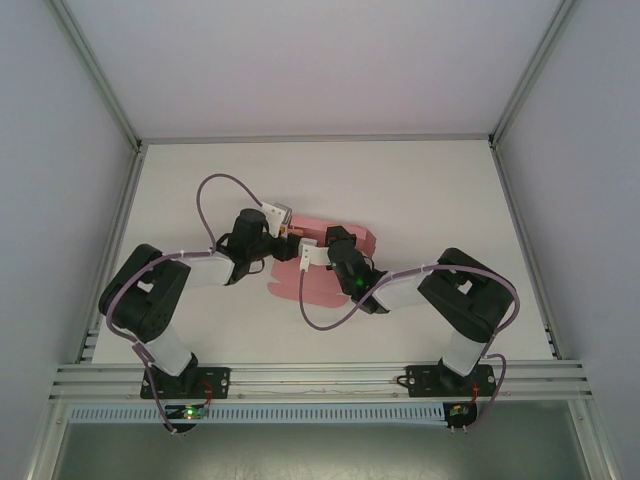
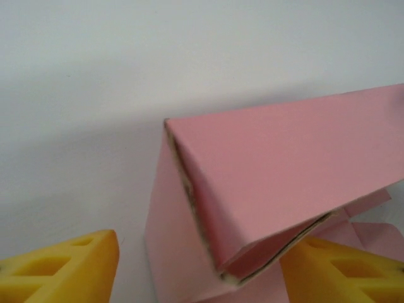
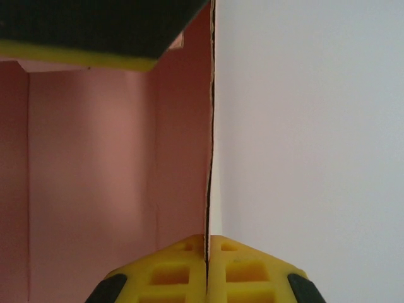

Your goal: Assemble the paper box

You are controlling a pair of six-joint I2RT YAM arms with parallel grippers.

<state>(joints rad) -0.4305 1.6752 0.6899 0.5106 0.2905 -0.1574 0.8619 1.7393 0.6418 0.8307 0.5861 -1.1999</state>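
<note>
One paper box [image 1: 312, 224], apparently single piece; left end effector [image 2: 202, 275], right end effector [image 3: 206, 265]: two.

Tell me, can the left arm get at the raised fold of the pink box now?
Probably yes. The left claw is open, and the raised fold of the pink box sits between its yellow fingers, nothing in front. The right claw pinches another wall.

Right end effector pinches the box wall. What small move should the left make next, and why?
Probably close the left end effector on the folded corner of the pink paper box: its fingers stand apart either side of that fold, and the right end effector grips a wall.
</note>
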